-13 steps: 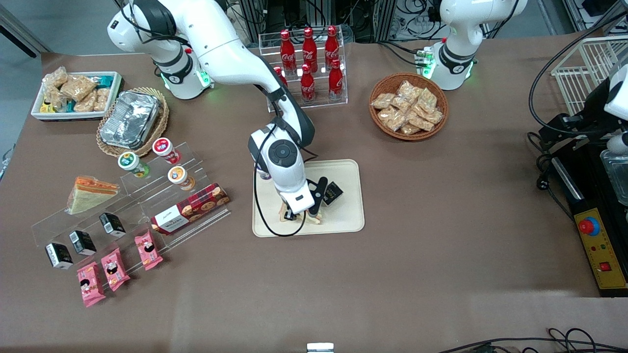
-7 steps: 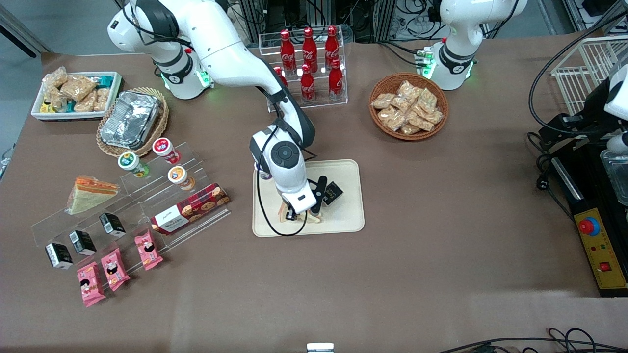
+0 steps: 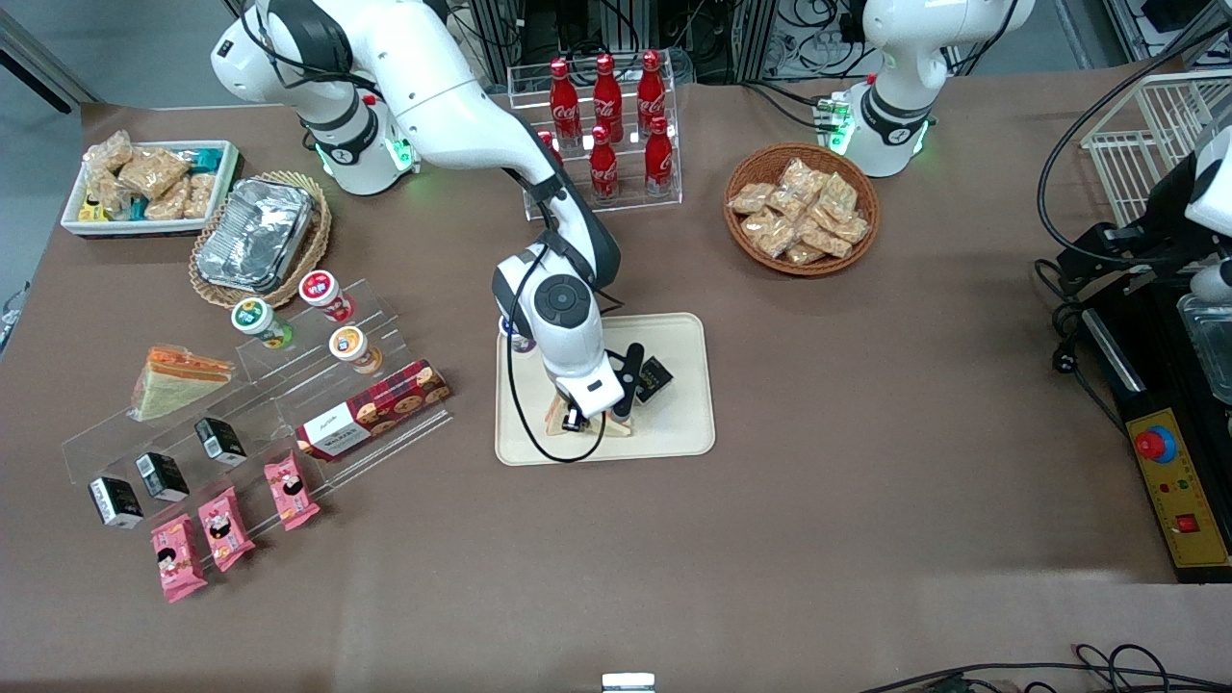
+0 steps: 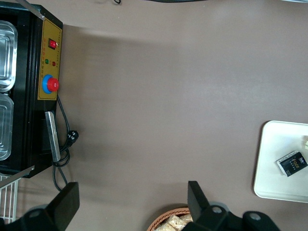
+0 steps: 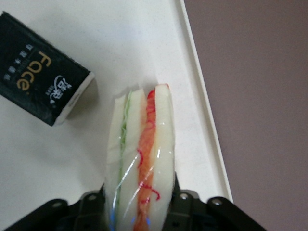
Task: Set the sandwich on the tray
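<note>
The pincer [image 3: 584,416] sits low over the tray [image 3: 683,423], at the sandwich [image 3: 616,427].

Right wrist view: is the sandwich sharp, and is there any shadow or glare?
Right wrist view: the sandwich, between the tool's opening fingers, is sharp; its wrap shows faint glare; the black box casts a soft shadow on the tray. Front view: the arm hides most of the sandwich.

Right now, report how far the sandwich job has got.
Done: the sandwich has been carried over the tray, beside a small black pack. In hand: the gripper is letting go of it, edge-up on the tray near the rim closest to the front camera. Left: finish opening and lift away.
</note>
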Motion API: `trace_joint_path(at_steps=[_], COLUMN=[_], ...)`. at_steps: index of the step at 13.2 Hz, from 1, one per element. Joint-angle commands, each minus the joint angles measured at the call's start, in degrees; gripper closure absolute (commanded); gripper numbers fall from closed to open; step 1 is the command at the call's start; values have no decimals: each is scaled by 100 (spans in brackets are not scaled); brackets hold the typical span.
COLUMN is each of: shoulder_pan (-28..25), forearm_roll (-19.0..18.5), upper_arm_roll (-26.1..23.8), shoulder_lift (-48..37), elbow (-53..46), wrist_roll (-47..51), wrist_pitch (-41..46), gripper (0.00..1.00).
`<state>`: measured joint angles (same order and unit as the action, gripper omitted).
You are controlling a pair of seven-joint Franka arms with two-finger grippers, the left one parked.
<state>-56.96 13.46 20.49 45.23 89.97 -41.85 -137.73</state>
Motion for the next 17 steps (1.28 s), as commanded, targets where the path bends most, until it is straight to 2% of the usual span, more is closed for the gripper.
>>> trace_joint_path(at_steps=[1, 6, 9, 10, 13, 14, 17], shoulder_pan=[-52, 202, 799, 1053, 1704, 1802, 1820], forearm_roll=[-46, 60, 516, 526, 473, 464, 377], upper_arm_roll=[77, 95, 112, 121, 165, 278, 1077], shoulder_lift=[74, -514, -1172, -1418, -2130, -2307, -2878], elbow=[-137, -137, -137, -128, -128, -137, -32], wrist_roll=[36, 36, 106, 298, 1789, 2081, 2242], wrist_pitch=[-88, 113, 1218, 1509, 2397, 2574, 3005], gripper=[1, 1, 1, 1, 1, 1, 1])
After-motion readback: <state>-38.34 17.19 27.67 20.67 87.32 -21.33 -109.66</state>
